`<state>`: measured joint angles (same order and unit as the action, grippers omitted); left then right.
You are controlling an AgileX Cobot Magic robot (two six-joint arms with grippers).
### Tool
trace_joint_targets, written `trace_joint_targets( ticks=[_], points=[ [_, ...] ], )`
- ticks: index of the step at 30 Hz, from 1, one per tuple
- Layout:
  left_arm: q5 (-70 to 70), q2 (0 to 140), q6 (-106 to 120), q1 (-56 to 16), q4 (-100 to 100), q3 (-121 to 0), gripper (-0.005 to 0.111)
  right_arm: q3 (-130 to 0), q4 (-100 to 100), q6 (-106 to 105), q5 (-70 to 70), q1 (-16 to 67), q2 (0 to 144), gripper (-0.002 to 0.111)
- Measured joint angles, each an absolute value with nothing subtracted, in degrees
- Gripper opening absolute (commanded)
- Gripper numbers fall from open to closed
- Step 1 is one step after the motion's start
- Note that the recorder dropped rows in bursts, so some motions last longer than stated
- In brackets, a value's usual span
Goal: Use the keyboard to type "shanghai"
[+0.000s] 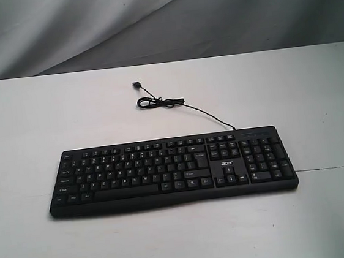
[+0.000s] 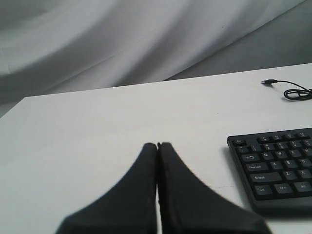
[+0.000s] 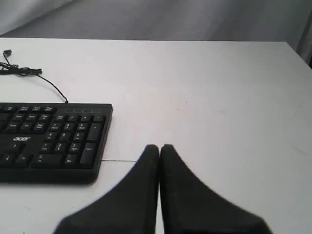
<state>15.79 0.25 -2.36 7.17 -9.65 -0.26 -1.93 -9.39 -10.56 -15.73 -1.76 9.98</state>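
Left side: the left gripper (image 2: 157, 145) shows only in the left wrist view. Its two black fingers (image 2: 141, 190) are pressed together, tips touching each other along a thin seam. It hangs over bare table (image 1: 23, 120), apart from the left end of the keyboard (image 2: 275, 165), where the Caps Lock and Shift keys can be read.

Centre: the keyboard (image 1: 170, 169) lies flat on the white table, near the middle of the exterior view, its long side roughly parallel to the table's near edge. The letter block takes up the left and middle part and the number pad the right end. A white logo (image 1: 225, 156) sits above the arrow keys. The cable (image 1: 176, 107) leaves the back edge above the number pad, runs back and leftward, and forms a small loop. Its plug (image 1: 136, 83) lies loose on the table. Grey cloth (image 1: 87, 27) hangs behind the table.

Right side: the right gripper (image 3: 159, 147) shows only in the right wrist view. Its fingers (image 3: 185, 195) are likewise pressed together, tips touching. It hangs over bare table, just beside the number-pad end of the keyboard (image 3: 48, 141) without touching it.
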Motion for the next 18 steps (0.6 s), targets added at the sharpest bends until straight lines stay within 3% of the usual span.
trace_joint_targets(
  ticks=[7,14,18],
  points=[
    [15.79,0.25,-2.36,7.17,-9.65,-0.26,0.000,-22.64,-9.99,-10.56,-23.11,-1.76,19.93,0.000],
    [15.79,0.25,-2.36,7.17,-9.65,-0.26,0.000,-30.55,-9.99,-9.81,-24.16,0.20,31.67,0.000],
    [15.79,0.25,-2.36,7.17,-9.65,-0.26,0.000,-32.10,-9.99,-6.92,-25.60,5.34,38.44,0.000]
  ],
)
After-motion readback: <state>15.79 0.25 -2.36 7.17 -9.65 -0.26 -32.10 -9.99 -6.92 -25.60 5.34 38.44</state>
